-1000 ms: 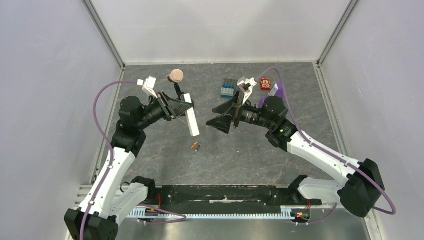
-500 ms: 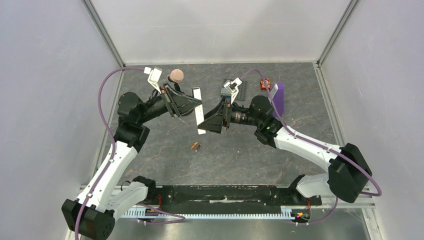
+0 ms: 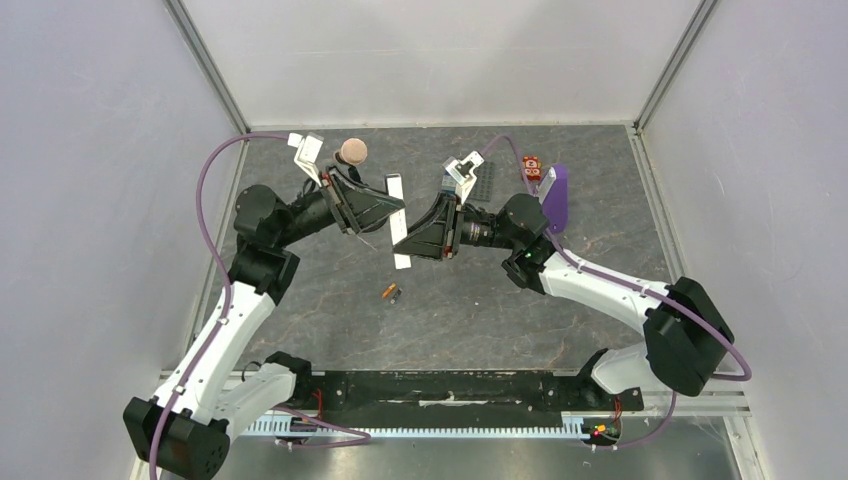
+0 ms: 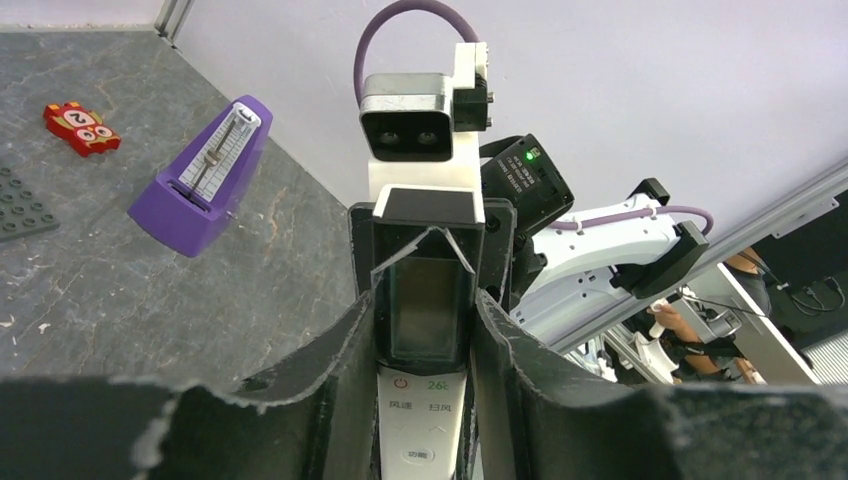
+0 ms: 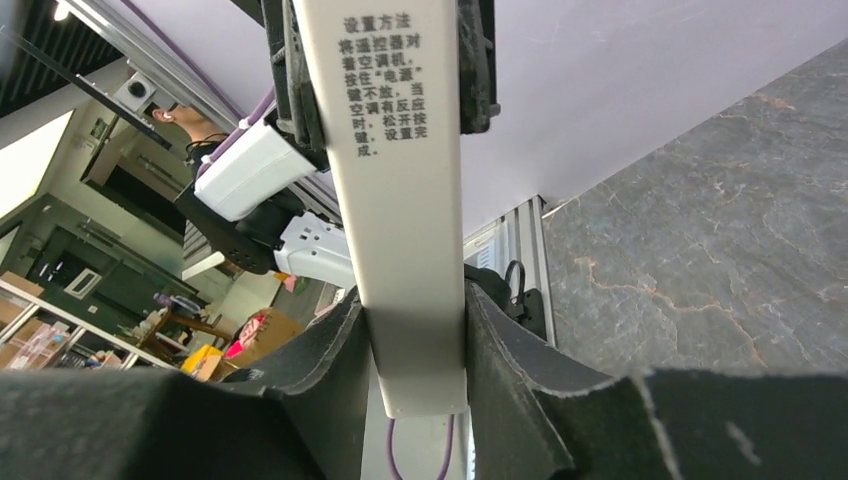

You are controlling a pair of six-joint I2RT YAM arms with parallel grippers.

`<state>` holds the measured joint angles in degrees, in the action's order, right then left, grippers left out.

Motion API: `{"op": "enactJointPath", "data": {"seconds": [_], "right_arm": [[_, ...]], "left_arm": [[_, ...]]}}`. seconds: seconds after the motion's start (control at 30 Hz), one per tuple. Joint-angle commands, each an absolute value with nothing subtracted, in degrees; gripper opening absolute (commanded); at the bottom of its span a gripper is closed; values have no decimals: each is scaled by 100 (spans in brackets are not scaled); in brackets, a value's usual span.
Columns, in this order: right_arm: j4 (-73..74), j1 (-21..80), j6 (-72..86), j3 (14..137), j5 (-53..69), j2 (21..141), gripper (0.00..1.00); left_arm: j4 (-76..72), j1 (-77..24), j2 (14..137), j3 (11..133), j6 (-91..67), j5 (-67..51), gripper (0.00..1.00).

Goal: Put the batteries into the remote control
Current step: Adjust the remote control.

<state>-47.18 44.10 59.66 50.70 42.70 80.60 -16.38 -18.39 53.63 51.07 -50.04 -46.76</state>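
The white remote control (image 3: pixel 398 222) hangs above the table between both arms, held at a slant. My left gripper (image 3: pixel 383 212) is shut on its upper part; the left wrist view shows the button face (image 4: pixel 428 400) between the pads of that gripper (image 4: pixel 422 300). My right gripper (image 3: pixel 412 240) is shut on the lower end from the other side. In the right wrist view the printed back (image 5: pixel 400 150) sits pinched between both pads of that gripper (image 5: pixel 415 335). The orange and dark grey batteries (image 3: pixel 391 292) lie together on the table below the remote.
A purple wedge-shaped stand (image 3: pixel 555 195) (image 4: pixel 205 175) and a small red toy (image 3: pixel 530 167) (image 4: pixel 80 128) sit at the back right. A dark studded plate (image 3: pixel 492 178) lies behind the right wrist. A round pinkish knob (image 3: pixel 352 151) stands at the back left.
My right gripper has swung left to the remote and closed on its lower end. Over the same second the left arm lifted the remote and turned it.
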Motion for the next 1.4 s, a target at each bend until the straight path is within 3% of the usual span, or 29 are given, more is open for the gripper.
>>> {"op": "enactJointPath", "data": {"seconds": [0.0, 0.13, 0.3, 0.5, 0.67, 0.93, 1.37], "right_arm": [[-4083, 4404, 5418, 5361, 4086, 7996, 30], [-2297, 4403, 3873, 5897, 3778, 7885, 25], [-155, 4408, 1744, 6673, 3255, 7755, 24], [1401, 4405, 194, 7293, 3934, 7682, 26], [2159, 4401, -560, 7539, 3808, 7536, 26], [2441, 4399, -870, 7716, 4077, 7412, 16], [2760, 4504, -1079, 7835, 4705, 7336, 19]], "left_arm": [[-1556, -1870, 5237, 5425, -4815, -4730, 52], [-459, -1871, 5127, 5813, -4066, -4660, 64], [2061, -1865, 5169, 6790, -2176, -4785, 66], [3717, -1863, 5291, 7634, -624, -5203, 68], [4543, -1870, 5144, 7783, 265, -5310, 70], [4893, -1872, 5256, 7827, 660, -5547, 70], [5965, -1871, 5463, 8247, 1767, -5491, 70]]}}
